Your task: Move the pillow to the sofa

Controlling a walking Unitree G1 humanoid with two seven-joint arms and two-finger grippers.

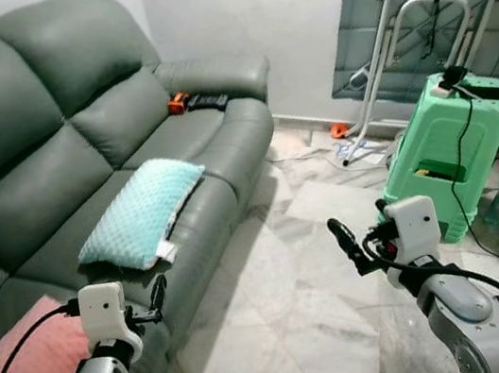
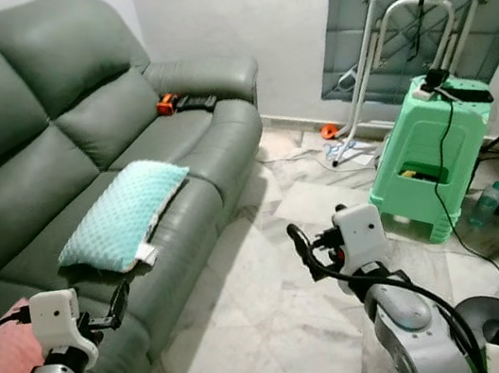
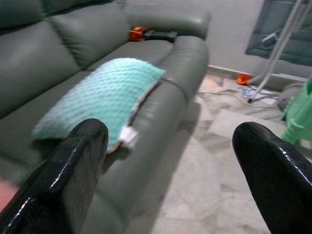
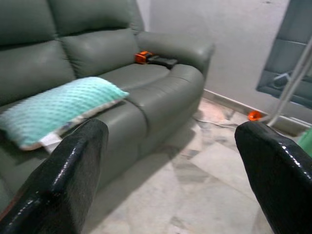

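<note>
Teal pillow (image 1: pixel 142 213) lying flat on green sofa (image 1: pixel 52 152) mid seat, label hanging over front edge | L gripper (image 3: pixel 165 165) & R gripper (image 4: pixel 170 165) hovering w/ fingers spread wide, holding nothing | pink cushion (image 1: pixel 25 363) cut off at frame edge | orange-black item (image 1: pixel 194 102) by armrest too small to ID

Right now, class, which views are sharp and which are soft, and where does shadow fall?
Left eye view: crisp, the teal pillow on the green sofa evenly lit. Left wrist view: soft and blurred, the left claw open and glossy with glare. Right wrist view: mildly blurred, shadow on the floor below the sofa front.
</note>
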